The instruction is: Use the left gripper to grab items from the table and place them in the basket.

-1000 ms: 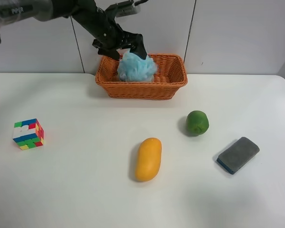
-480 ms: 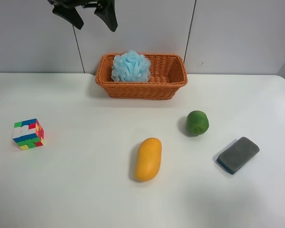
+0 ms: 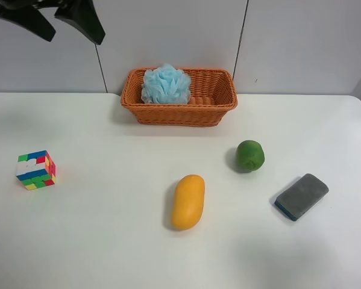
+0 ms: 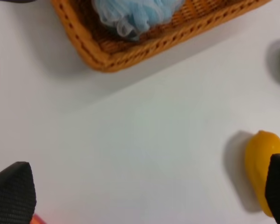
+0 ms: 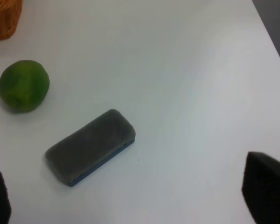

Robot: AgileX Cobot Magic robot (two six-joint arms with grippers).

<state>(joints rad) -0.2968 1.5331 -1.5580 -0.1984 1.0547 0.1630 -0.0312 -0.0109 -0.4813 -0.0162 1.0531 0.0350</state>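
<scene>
The light-blue bath pouf (image 3: 166, 84) lies in the left part of the orange wicker basket (image 3: 216, 108) at the back of the white table (image 3: 108, 241). My left gripper (image 3: 50, 18) is open and empty, high at the upper left of the exterior high view, left of the basket. On the table lie the puzzle cube (image 3: 35, 170), the mango (image 3: 187, 201), the green fruit (image 3: 250, 155) and the grey sponge (image 3: 301, 196). The left wrist view shows the basket (image 4: 107, 53), the pouf (image 4: 135, 11) and the mango (image 4: 263, 168). My right gripper (image 5: 130, 196) is open, facing the sponge (image 5: 90, 146) from a distance.
A pale panelled wall (image 3: 301, 42) stands behind the table. The green fruit (image 5: 24, 85) and a corner of the basket (image 5: 4, 18) show in the right wrist view. The right arm is out of the exterior high view.
My left gripper let go of the pouf in the basket, rose, and has moved left and away from the basket. The pouf stays in the basket.
</scene>
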